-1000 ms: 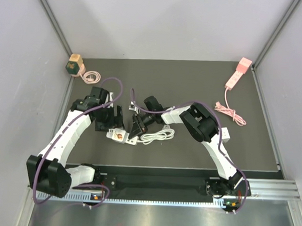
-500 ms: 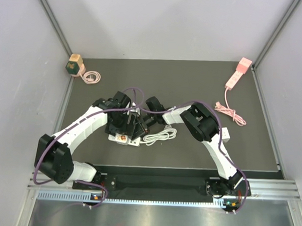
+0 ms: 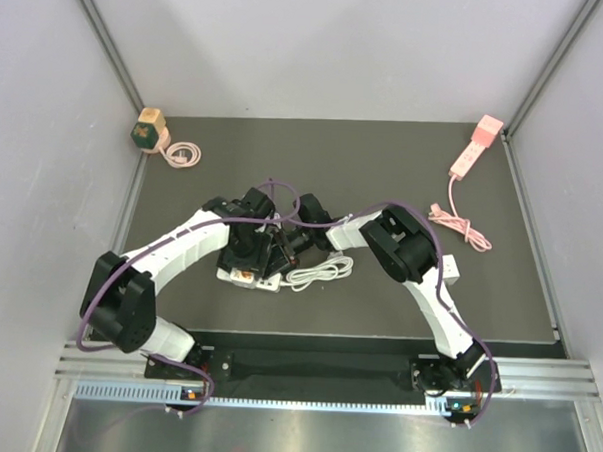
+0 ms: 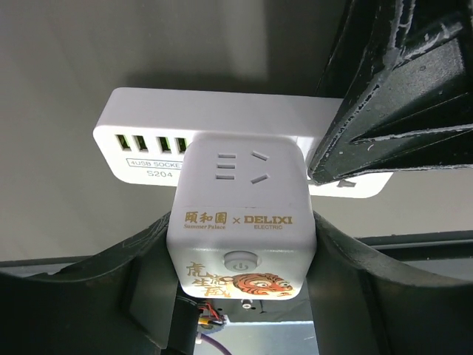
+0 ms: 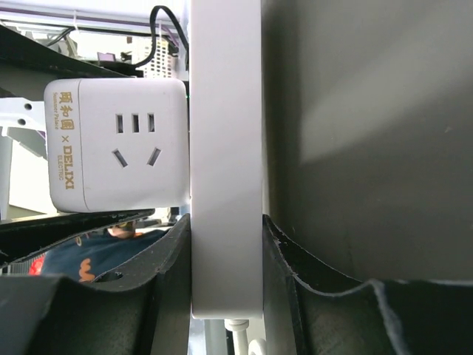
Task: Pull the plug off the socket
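The plug cube (image 4: pixel 240 222) is a white, round-cornered block. Its upper face has a two-pin and a three-pin outlet. Below them come gold lettering that reads DELIXI, a round power button and a small orange tiger drawing near the lower edge. The cube sits plugged into the long side of a white power strip (image 4: pixel 148 126), which carries a row of green-lined USB ports.

The cube lies right between the jaws of the left pincer (image 3: pixel 250 256), one black jaw along each flank. The jaws stand close against it, but whether they already press on it cannot be told. The strip lies just beyond the cube from that pincer.

The right pincer (image 5: pixel 225 259) is clamped on the power strip, a jaw tight against either long face, and the cube sticks out to the left of its grip. A coiled white cord (image 3: pixel 315 272) lies just beside this pincer.

A second ago the left pincer stood higher, almost over the cube, and the cube showed uncovered from above. Since then the arm has come down, the pincer now covers the cube, and its jaws have drawn closer together. The right pincer has kept its hold. Strip and cube lie where they did, and the cube is still seated in the strip.
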{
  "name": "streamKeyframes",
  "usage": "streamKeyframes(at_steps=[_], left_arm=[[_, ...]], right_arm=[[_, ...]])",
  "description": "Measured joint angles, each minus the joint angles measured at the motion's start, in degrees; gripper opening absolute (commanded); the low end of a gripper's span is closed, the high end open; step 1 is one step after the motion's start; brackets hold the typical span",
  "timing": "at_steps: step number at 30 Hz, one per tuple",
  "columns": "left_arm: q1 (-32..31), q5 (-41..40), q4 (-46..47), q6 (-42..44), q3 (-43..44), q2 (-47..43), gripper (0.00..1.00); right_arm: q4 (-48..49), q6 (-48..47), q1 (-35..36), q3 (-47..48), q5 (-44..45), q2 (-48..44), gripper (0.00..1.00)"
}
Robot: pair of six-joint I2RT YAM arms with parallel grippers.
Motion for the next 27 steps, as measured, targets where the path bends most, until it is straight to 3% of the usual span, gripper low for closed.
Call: streamKeyframes(at_steps=[5,12,16,20,23,27], left_arm=[[0.1,-0.4,-0.3,-1.1,0.0,-1.4,0.0],[6.3,5.9,0.1,-1.8,-2.4,-8.0,0.0],[6.4,5.4,-0.3,-1.9,-2.8,-10.4,0.0],[2.0,-0.9,-0.8,-3.3,-2.6,-10.4,0.0],[-1.8,-6.3,-3.4,-5.1,0.6,-10.3,0.0],[-3.7,-8.4,-2.4,-6.7,4.4,-10.3,0.0]], right_arm=[[-1.4,-1.9,0.0,0.5,0.1,0.0,0.0],[-3.0,-2.9,0.4,2.4,-0.3,-0.6,0.0],[-3.1,-2.8,0.7,2.8,-0.4,-0.9,0.0],[-5.0,-4.3,1.0,3.6,0.7,-0.9,0.0],[-9.3,-7.4,1.5,4.5,6.2,-0.2,0.0],[-11.1,-8.8,1.7,5.7,6.6,0.2,0.0]])
